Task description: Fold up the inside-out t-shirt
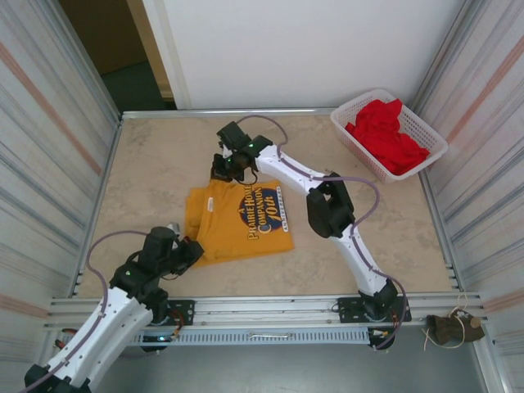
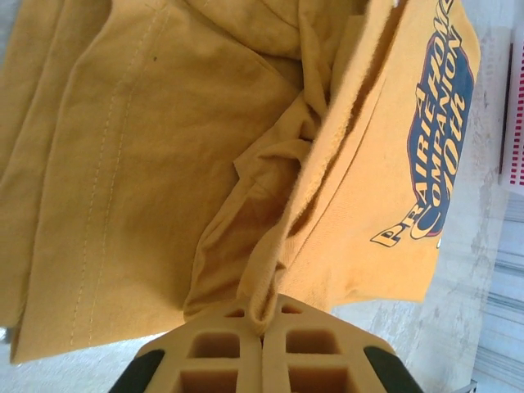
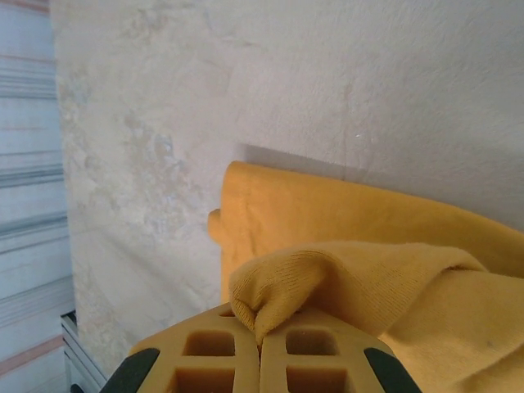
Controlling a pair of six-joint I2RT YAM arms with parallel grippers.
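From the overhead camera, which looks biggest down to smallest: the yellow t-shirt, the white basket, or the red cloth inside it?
1. yellow t-shirt and white basket: too alike to rank, and the basket sits farther from the camera.
2. red cloth: clearly smaller, lying within the basket.

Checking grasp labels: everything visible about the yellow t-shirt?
The t-shirt is mustard-yellow, cotton-looking knit, lying rumpled and partly folded on the table, dark blue and white lettering facing up, seams showing. The left gripper is shut on a fold at its near-left edge; the right gripper pinches a fold at its far edge.
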